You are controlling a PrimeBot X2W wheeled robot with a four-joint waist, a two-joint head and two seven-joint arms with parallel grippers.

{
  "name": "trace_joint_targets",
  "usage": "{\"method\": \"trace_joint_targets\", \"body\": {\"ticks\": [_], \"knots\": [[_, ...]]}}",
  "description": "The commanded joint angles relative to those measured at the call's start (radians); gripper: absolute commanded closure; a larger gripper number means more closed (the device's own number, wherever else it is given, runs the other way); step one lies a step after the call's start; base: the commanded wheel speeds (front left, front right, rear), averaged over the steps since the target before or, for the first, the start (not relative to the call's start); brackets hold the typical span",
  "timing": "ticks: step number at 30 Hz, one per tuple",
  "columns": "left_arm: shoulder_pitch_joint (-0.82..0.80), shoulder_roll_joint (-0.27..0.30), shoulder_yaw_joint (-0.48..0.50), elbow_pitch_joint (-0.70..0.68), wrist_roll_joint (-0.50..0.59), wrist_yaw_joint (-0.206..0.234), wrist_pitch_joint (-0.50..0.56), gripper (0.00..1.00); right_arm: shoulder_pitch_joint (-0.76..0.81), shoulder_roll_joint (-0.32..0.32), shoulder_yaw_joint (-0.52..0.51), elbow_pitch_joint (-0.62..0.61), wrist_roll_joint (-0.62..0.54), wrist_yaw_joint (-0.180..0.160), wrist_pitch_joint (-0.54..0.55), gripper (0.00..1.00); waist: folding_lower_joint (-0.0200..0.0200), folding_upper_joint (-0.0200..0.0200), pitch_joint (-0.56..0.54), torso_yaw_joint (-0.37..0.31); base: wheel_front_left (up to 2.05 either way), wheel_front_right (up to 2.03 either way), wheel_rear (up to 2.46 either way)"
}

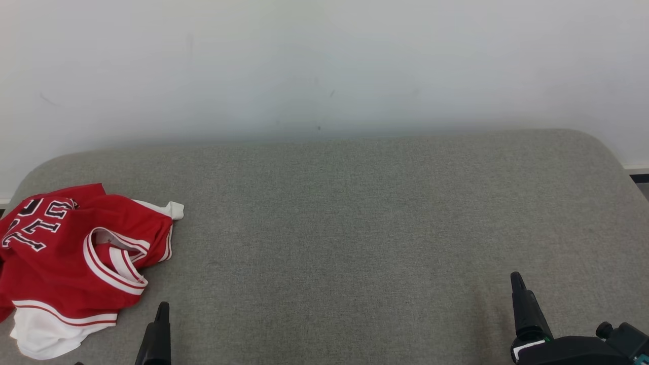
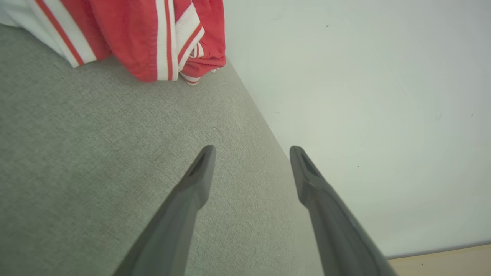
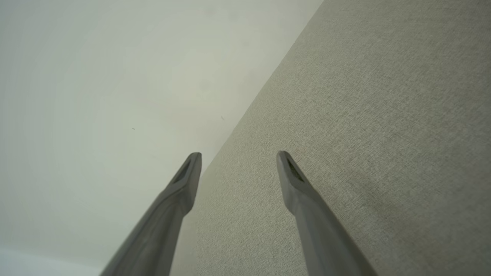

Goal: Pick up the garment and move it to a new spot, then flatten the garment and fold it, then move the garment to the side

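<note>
The garment (image 1: pixel 76 258) is a red jersey with white trim and black-and-white letters, crumpled at the left end of the grey cushioned surface (image 1: pixel 355 213). Its striped edge also shows at the top left of the left wrist view, garment (image 2: pixel 145 34). My left gripper (image 2: pixel 251 149) is open with nothing between its fingers, and it hovers over bare fabric just right of the jersey; one of its fingers (image 1: pixel 159 329) shows in the head view beside the jersey's lower right edge. My right gripper (image 3: pixel 238 155) is open and empty, far from the jersey at the lower right, where one of its fingers (image 1: pixel 522 299) shows.
A plain white wall (image 1: pixel 324 66) stands right behind the grey surface. The surface has rounded corners at the back left and back right. A strip of pale wooden floor (image 2: pixel 441 260) shows past the surface's edge in the left wrist view.
</note>
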Motion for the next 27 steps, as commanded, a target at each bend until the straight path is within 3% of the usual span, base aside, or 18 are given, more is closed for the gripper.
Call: {"method": "trace_joint_targets", "body": {"ticks": [1,27], "knots": [[-0.001,0.006,-0.002,-0.019,0.048,0.002,-0.011,0.00,-0.002,-0.004,0.004,-0.013,-0.044,-0.001,-0.012,0.00,0.0000,0.0000,-0.002,0.000,0.00,0.00,0.00],[0.039,0.010,-0.025,-0.027,0.480,-0.010,-0.087,0.00,0.006,-0.005,0.032,0.011,-0.448,-0.001,-0.082,0.00,0.0000,0.0000,-0.023,-0.006,0.00,0.00,0.00]]}}
